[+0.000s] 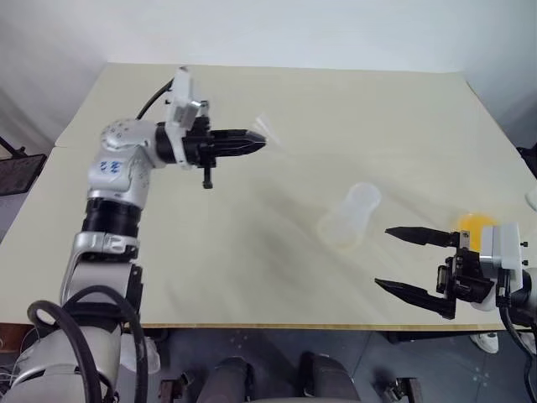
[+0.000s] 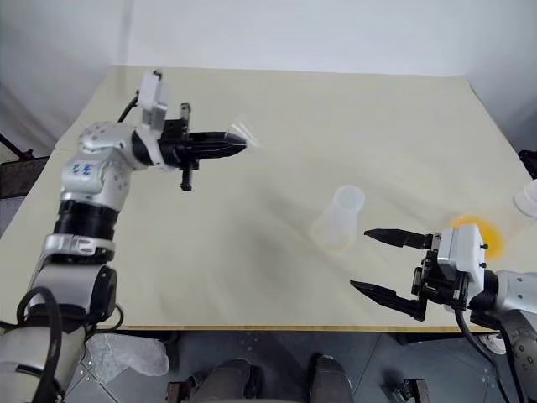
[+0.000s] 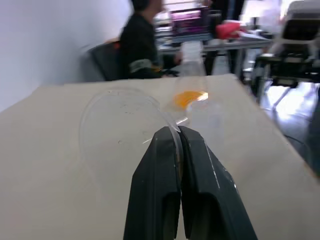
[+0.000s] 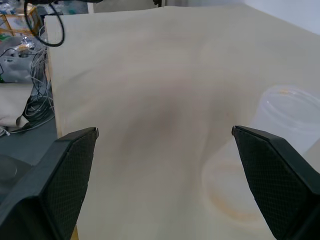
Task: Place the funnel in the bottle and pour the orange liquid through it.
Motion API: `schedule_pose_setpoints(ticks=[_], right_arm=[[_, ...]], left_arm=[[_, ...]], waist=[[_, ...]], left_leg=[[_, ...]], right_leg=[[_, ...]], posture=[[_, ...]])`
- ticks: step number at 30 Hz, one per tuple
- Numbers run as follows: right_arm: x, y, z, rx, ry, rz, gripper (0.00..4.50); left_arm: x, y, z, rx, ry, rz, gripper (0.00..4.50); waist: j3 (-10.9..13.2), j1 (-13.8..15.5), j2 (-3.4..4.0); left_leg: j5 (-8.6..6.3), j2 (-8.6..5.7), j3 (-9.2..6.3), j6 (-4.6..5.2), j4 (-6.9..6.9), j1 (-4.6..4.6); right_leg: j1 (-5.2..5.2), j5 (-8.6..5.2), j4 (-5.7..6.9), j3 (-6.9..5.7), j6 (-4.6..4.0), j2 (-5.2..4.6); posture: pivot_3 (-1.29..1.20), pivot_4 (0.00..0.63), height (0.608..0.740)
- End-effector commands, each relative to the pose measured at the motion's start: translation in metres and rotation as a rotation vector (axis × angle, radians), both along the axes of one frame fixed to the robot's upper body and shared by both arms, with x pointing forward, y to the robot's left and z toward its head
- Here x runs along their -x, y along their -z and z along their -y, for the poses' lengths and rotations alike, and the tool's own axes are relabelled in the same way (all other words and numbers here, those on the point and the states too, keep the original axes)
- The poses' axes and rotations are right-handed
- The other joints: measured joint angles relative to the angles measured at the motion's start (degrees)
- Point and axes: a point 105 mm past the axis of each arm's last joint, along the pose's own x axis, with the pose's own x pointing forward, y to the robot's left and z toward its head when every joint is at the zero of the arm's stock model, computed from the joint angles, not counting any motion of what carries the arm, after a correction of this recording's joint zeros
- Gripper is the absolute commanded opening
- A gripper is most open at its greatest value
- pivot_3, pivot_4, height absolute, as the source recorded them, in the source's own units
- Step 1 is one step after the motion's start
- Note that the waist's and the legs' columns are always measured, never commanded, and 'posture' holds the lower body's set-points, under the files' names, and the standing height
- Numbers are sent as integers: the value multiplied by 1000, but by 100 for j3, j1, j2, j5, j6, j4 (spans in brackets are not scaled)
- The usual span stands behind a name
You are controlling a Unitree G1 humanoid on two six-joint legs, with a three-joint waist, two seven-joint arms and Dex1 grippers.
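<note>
The bottle (image 1: 349, 217) stands on the desk (image 1: 336, 117); the left end effector (image 1: 256, 143), raised to its left, is clamped on the funnel (image 1: 267, 132) by the rim; the right end effector (image 1: 398, 260) hangs wide apart just right of the bottle, its 2 fingers holding nothing; the orange liquid (image 1: 475, 227) sits further right.
</note>
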Motion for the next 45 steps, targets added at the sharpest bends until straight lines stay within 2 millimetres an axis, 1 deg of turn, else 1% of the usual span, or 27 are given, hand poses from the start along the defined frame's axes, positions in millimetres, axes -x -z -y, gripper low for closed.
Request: schedule_pose_setpoints(ticks=[1, 6, 9, 12, 14, 19, 22, 29, 31, 38, 42, 45], right_arm=[[7, -10, -3, -6, 7, 61, 4500], [10, -10, -4, -11, 35, 72, 4500], [11, -11, -4, -9, 51, 78, 4500], [13, -11, -3, -10, 77, 86, 4500], [15, -11, -3, -11, 94, 91, 4500], [19, -13, -2, -16, 125, 99, 4500], [18, -15, 3, -30, 174, 108, 4500], [12, -24, 37, -128, 393, 144, 4500], [12, -24, 43, -140, 431, 148, 4500], [17, -22, 40, -152, 467, 155, 4500], [19, -22, 39, -156, 488, 161, 4500], [22, -22, 39, -157, 504, 163, 4500]], left_arm=[[8, -8, 23, -49, 145, 65, 50], [13, -6, 46, -99, 267, 92, 50], [15, -3, 58, -132, 309, 104, 50], [19, 0, 77, -178, 353, 147, 50], [20, -1, 86, -187, 367, 168, 50], [21, 5, 99, -235, 382, 251, 50], [22, 7, 107, -245, 384, 289, 50], [25, 7, 123, -254, 391, 351, 50], [26, 6, 128, -256, 384, 372, 50], [24, 8, 135, -300, 355, 438, 50], [20, 1, 136, -288, 316, 456, 50], [16, -4, 133, -278, 277, 459, 50]], waist=[[0, 10, 0], [1, 20, -1], [1, 29, -2], [1, 77, -2], [1, 109, -2], [2, 116, -3], [2, 118, -3], [2, 123, -3], [2, 126, -3], [2, 115, -3], [2, 121, -3], [2, 124, -3]], left_leg=[[0, 0, 1, 0, -1, 0], [1, -2, 4, 2, 0, -11], [3, -2, 7, 4, 1, -23], [4, -2, 2, 7, 25, -57], [4, -2, 1, 8, 47, -76], [3, -7, 4, 12, 65, -86], [3, -7, 4, 13, 65, -84], [2, -9, 5, 18, 67, -85], [2, -8, 5, 18, 66, -85], [1, -11, 11, 21, 65, -84], [1, -9, 7, 23, 65, -84], [-1, -9, 6, 27, 66, -84]], right_leg=[[-2, 0, 2, 0, 0, -1], [-13, 0, 2, -5, 1, 0], [-28, 0, 8, -3, 1, -1], [-47, 1, 12, -9, 2, -1], [-46, 3, 11, -23, 6, -1], [-43, 6, 10, -24, 12, -3], [-42, 6, 11, -25, 11, -2], [-42, 6, 11, -24, 12, -4], [-42, 6, 11, -24, 12, -4], [-43, 6, 10, -22, 12, -3], [-44, 6, 11, -21, 12, -3], [-44, 6, 11, -21, 12, -5]], posture=[[0, 150, 740], [0, 150, 740], [0, 150, 740], [0, 150, 740], [0, 150, 740], [0, 150, 740], [0, 150, 740], [0, 150, 740], [0, 150, 740], [0, 150, 740], [0, 150, 740], [0, 150, 740]])
